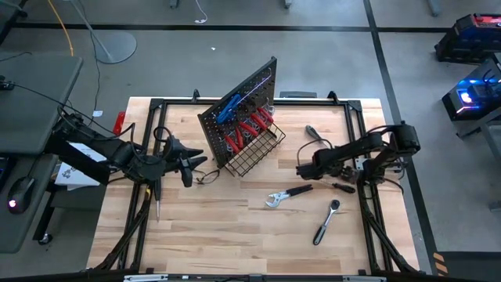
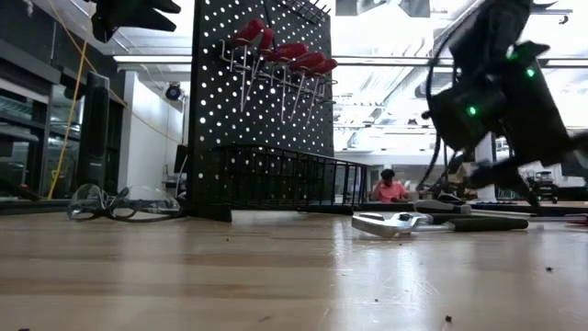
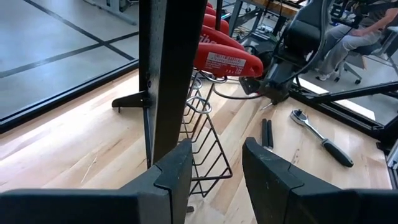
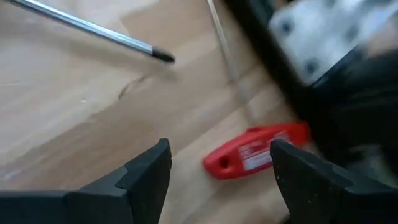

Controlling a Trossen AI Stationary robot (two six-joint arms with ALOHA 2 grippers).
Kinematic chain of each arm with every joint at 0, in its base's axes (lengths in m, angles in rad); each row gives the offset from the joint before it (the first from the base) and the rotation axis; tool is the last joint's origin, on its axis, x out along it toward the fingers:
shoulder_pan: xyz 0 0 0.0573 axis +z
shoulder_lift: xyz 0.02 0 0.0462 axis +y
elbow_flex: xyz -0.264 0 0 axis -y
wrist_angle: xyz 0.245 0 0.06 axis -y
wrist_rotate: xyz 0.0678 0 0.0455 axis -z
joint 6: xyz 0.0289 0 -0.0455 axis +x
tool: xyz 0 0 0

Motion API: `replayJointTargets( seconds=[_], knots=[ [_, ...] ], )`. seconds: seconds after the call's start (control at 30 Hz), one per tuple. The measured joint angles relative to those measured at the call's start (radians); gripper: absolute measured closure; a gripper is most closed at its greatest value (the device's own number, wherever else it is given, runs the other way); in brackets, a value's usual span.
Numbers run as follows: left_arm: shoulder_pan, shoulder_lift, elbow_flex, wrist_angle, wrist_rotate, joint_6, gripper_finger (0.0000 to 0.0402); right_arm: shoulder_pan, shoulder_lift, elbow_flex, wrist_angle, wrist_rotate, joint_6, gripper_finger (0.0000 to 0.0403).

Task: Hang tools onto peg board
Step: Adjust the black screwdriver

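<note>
Right gripper (image 4: 214, 168) gapes above red-handled screwdriver (image 4: 255, 157) (left gripper (image 3: 214, 168) parted, empty) right of peg board (image 1: 239, 110).

Table (image 1: 203, 227): pale wood planks, smooth, slight sheen. Peg board (image 2: 262, 92): black perforated metal, matt. Basket (image 2: 285, 179): thin black wire. Screwdriver handles (image 3: 227, 60): glossy red plastic. Ratchet (image 1: 326, 221) and wrench (image 1: 283, 197): bright polished metal.
</note>
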Motion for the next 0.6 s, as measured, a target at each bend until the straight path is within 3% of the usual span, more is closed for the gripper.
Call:
replayJointTargets(
  seconds=[0.17, 0.6],
  knots=[
    [0.001, 0.0, 0.0, 0.002, 0.006, 0.005, 0.0277, 0.001, -0.005, -0.11, 0.116, -0.024, 0.123, 0.0141],
    [0.023, 0.0, 0.0, 0.0, 0.013, 0.005, 0.0277, 0.011, -0.005, -0.154, 0.139, 0.036, 0.074, 0.0142]
  ],
)
